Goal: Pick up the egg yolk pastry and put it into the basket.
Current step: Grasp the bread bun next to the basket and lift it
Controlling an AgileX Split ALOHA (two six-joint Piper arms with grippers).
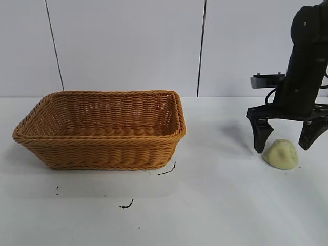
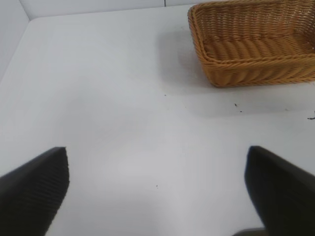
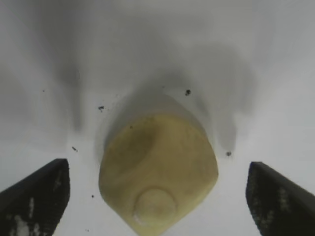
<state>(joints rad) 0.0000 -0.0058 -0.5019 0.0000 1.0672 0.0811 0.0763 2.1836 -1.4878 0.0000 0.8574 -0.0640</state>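
Observation:
The egg yolk pastry (image 1: 280, 154), a small pale yellow dome, lies on the white table at the right. My right gripper (image 1: 284, 144) is open and hangs just above it, one finger on each side, not touching it. In the right wrist view the pastry (image 3: 157, 172) sits between the two spread black fingers (image 3: 37, 196). The orange-brown wicker basket (image 1: 102, 148) stands at the left of the table and holds nothing. My left gripper (image 2: 157, 189) is open over bare table; the basket (image 2: 246, 73) shows far off in its view. The left arm is out of the exterior view.
Small black marks (image 1: 166, 170) lie on the table in front of the basket. A white panelled wall stands behind the table.

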